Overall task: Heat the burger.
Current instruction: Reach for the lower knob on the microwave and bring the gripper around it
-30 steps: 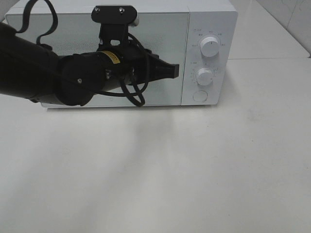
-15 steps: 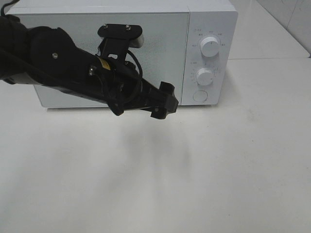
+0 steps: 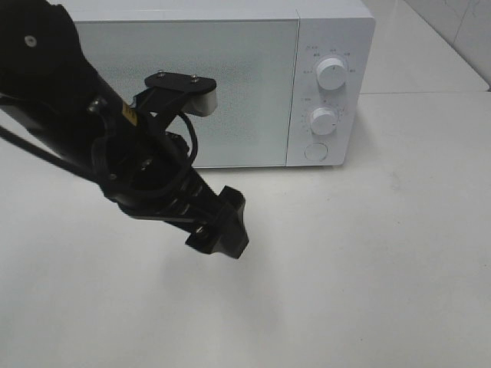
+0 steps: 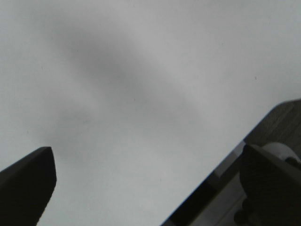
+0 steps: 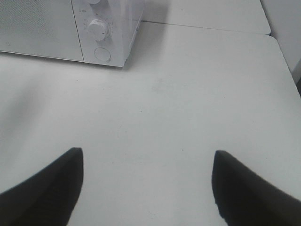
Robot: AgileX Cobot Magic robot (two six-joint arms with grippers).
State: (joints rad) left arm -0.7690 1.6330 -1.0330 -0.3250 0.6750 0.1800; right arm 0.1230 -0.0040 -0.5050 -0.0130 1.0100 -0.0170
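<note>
Left arm has swung down off the microwave [image 3: 230, 77] since a second ago. Back then it was stretched across the door [image 3: 192, 84] with the tips pressed together, now the left pincer [image 3: 221, 231] hangs over the bench [image 3: 368, 253] in front of the microwave, pointing down and a bit toward the front edge. It's let go too: in the wrist view the two fingers [image 4: 28, 183] sit wide apart with only bare bench between them, nothing gripped. The right pincer [image 5: 148, 188] is also spread with nothing in it, hovering over bare bench well to the right of the microwave, which shows up off in the corner of its wrist view. The door is closed, and the two knobs [image 3: 331, 73] and the round button [image 3: 315, 152] on the right-hand panel are clear of both arms. As for the burger, no camera shows it, so I can't tell where it lies or how it sits relative to either pincer.
</note>
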